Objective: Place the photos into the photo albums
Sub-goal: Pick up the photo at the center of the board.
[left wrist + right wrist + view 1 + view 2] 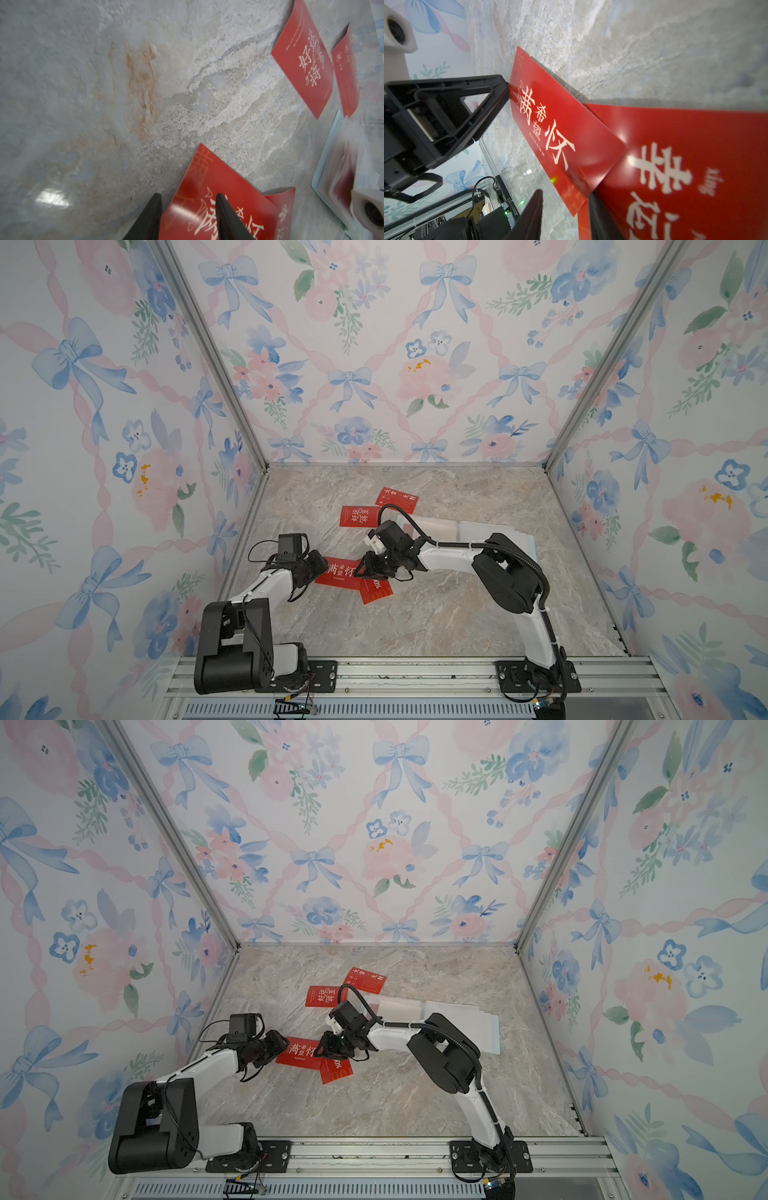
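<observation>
Close the half-spread left gripper point(188, 195) squarely on the edge of the red photo point(338, 572) on the marble table point(415, 614) near the open photo album point(440, 526), half-spread right gripper point(565, 193) astride its opposite corner, without dragging the 2nd photo point(374, 592) beneath.

In both top views, the tabletop point(436, 622) lay bare across the lower middle and along its upper edge. The red cards point(338, 572) and the open album point(440, 526) cluttered the centre and centre right.
</observation>
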### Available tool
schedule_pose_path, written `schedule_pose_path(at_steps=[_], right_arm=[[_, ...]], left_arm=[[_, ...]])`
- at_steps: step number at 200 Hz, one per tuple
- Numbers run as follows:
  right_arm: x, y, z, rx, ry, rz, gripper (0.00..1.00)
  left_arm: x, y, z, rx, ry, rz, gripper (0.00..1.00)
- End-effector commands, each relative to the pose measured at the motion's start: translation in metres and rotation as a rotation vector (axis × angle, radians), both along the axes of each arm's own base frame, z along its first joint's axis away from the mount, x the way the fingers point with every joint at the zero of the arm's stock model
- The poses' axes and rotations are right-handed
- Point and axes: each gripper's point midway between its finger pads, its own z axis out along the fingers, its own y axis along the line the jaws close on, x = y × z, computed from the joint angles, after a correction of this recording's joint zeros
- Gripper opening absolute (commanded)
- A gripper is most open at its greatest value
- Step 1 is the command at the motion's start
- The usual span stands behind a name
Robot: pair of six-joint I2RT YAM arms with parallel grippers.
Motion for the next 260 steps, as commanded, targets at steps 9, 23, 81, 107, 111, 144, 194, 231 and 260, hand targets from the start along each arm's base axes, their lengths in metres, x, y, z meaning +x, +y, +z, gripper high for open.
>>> schedule_pose_path(at_steps=[9,23,81,107,111,144,194,231,260], right_arm=[[0.005,0.007,0.010,0.068,-0.007,-0.017,0.38],[0.009,0.009,0.014,0.104,0.004,-0.034,0.38],[0.024,0.008,0.033,0.207,0.008,-0.101,0.38],[0.026,0.008,0.033,0.209,0.004,-0.110,0.38],[0.026,0.009,0.034,0.215,0.004,-0.110,0.38],[0.027,0.009,0.034,0.222,0.004,-0.120,0.38],[0.027,0.011,0.036,0.229,0.004,-0.115,0.35],[0.027,0.008,0.034,0.205,-0.004,-0.110,0.27],[0.026,0.006,0.035,0.202,-0.014,-0.109,0.15]], left_arm=[[-0.007,-0.010,-0.002,-0.017,0.020,-0.048,0.45],[-0.007,-0.009,-0.002,-0.012,0.022,-0.045,0.45],[-0.008,-0.014,-0.004,-0.023,0.030,-0.063,0.44],[-0.007,-0.014,-0.003,-0.022,0.027,-0.066,0.44],[-0.007,-0.013,-0.004,-0.018,0.028,-0.064,0.44],[-0.007,-0.016,-0.002,-0.027,0.023,-0.073,0.43],[-0.007,-0.017,-0.005,-0.031,0.035,-0.082,0.42],[-0.007,-0.018,-0.002,-0.033,0.022,-0.083,0.42],[-0.005,-0.017,0.000,-0.031,0.015,-0.086,0.41]])
